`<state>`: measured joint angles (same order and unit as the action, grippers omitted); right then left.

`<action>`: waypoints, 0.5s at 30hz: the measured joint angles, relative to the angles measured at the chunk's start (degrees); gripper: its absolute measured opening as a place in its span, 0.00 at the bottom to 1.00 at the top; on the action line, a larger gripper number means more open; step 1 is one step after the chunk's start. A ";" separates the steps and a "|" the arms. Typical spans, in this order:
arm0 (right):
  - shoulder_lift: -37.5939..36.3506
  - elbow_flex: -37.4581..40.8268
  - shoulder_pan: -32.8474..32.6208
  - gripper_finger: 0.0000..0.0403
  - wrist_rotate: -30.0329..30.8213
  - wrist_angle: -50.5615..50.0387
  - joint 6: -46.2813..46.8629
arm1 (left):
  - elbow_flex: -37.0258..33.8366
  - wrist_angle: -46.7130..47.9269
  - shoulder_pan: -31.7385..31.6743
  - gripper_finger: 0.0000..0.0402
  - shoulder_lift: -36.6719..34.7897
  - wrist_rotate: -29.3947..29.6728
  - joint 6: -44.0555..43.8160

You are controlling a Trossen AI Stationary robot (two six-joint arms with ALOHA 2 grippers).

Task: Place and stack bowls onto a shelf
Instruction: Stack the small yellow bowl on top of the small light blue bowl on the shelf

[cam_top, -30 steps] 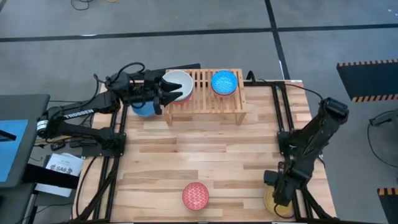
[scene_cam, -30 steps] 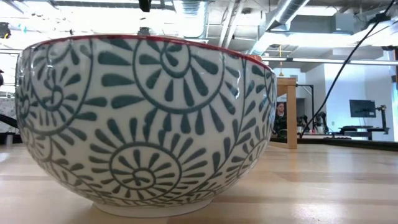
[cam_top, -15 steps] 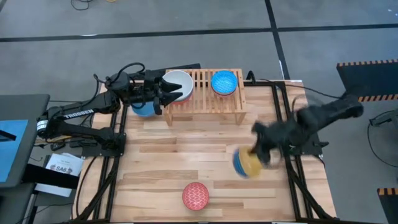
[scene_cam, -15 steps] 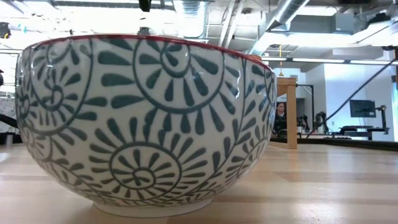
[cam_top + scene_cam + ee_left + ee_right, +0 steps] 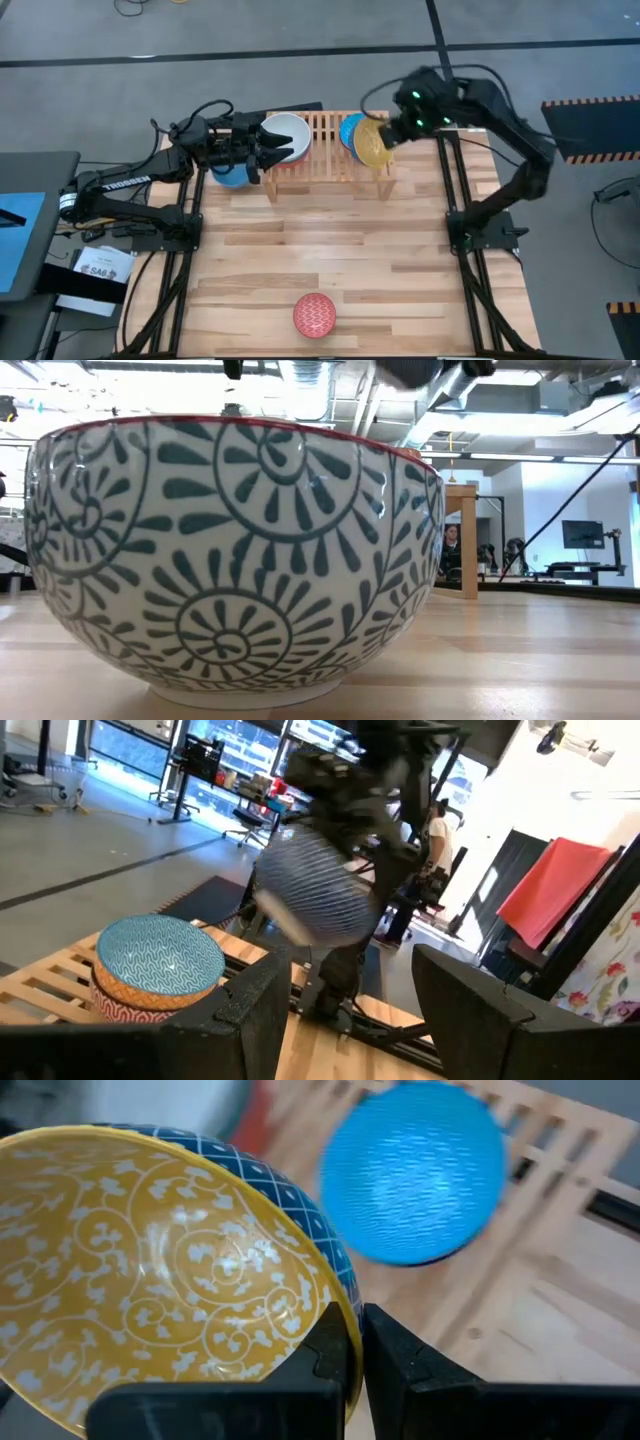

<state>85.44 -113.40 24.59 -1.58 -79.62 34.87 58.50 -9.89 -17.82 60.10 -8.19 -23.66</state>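
Shelf (image 5: 330,160): blue bowl (image 5: 356,133), white bowl (image 5: 285,135) on it | right gripper (image 5: 385,140) jaws clamped on yellow bowl (image 5: 372,143) — above blue | left gripper (image 5: 262,150) jaws apart — by white | red bowl (image 5: 314,314) left on counter (image 5: 330,250)

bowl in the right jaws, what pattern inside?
Yellow bowl with white scrollwork inside, blue lattice outside; clearest in the right wrist view.

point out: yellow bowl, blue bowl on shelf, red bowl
yellow bowl (image 5: 170,1270), right wrist view, on its patterned inside.
blue bowl (image 5: 412,1172), right wrist view, middle of its inside.
red bowl (image 5: 314,315), high view, middle of its inside.
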 joint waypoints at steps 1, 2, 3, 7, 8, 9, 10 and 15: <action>1.48 -1.02 1.34 0.09 0.02 -1.25 -0.37 | 0.00 0.00 0.00 0.48 0.00 0.00 -0.05; 2.97 -1.78 2.57 0.09 0.02 -2.29 -0.64 | 0.00 -0.02 0.00 0.48 0.00 0.00 -0.07; 4.34 -2.43 3.64 0.09 -0.01 -2.94 -0.61 | 0.00 0.00 0.00 0.48 0.00 0.00 -0.09; 8.95 -3.79 8.02 0.09 -0.32 -4.72 -0.01 | 0.00 -0.01 0.00 0.48 0.00 0.00 -0.20; 9.74 -3.98 8.74 0.09 -0.26 -4.77 0.08 | 0.00 0.01 0.01 0.48 0.00 -0.01 -0.22; 10.37 -4.18 9.46 0.09 -0.29 -4.62 0.35 | 0.00 0.08 0.04 0.48 0.00 -0.05 -0.45; 10.89 -4.41 10.08 0.09 -0.31 -4.52 0.55 | 0.00 0.11 0.04 0.48 0.00 -0.20 -0.82; 13.04 -5.64 12.34 0.09 -1.07 -4.56 0.72 | 0.00 0.13 0.04 0.48 0.00 -0.39 -1.07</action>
<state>98.47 -119.04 36.93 -2.66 -84.18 35.59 58.50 -9.76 -17.79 60.10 -8.58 -24.73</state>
